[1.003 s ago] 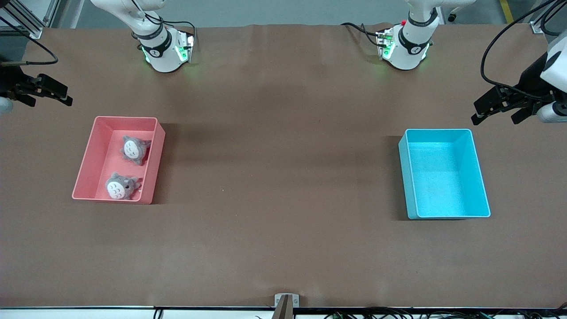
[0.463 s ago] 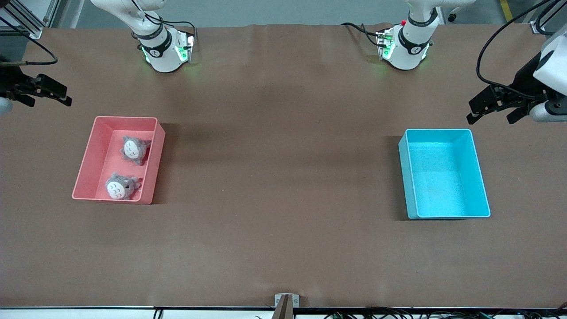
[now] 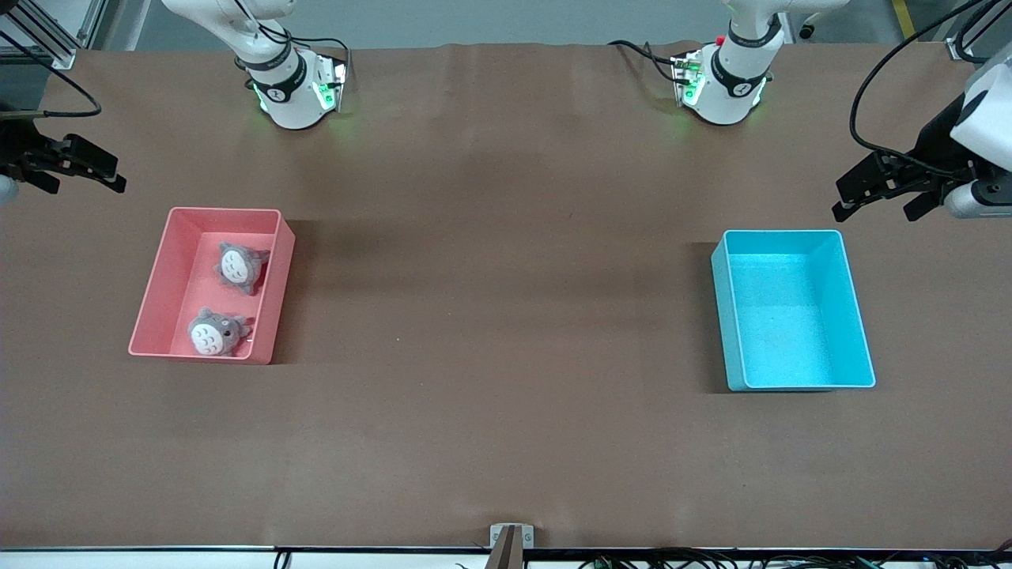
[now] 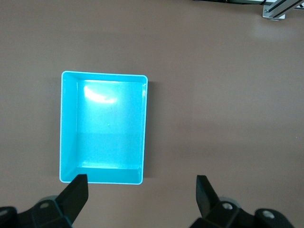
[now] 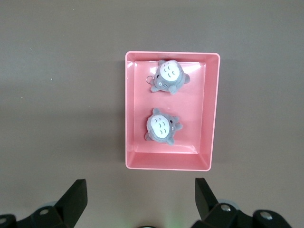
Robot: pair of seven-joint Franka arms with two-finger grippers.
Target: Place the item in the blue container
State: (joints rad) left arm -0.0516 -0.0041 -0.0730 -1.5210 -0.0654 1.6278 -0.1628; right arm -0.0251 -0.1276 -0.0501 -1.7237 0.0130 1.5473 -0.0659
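At frame left, the right gripper (image 3: pixel 75 166), fingers apart, should descend squarely onto one plush (image 3: pixel 239 266) in the pink bin (image 3: pixel 150 308); the blue container (image 3: pixel 858 316) sits empty, and the left gripper (image 3: pixel 885 190) waits spread.

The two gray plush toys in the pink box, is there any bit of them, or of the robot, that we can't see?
- Plush toys: every view shows only their top sides; what faces the pink bin floor is hidden by the toys themselves.
- Keyring on one toy: small, but visible in the right wrist view.
- Right gripper, left gripper: the front view's edges cut off the arms above them.
- Blue container: nothing hidden inside.
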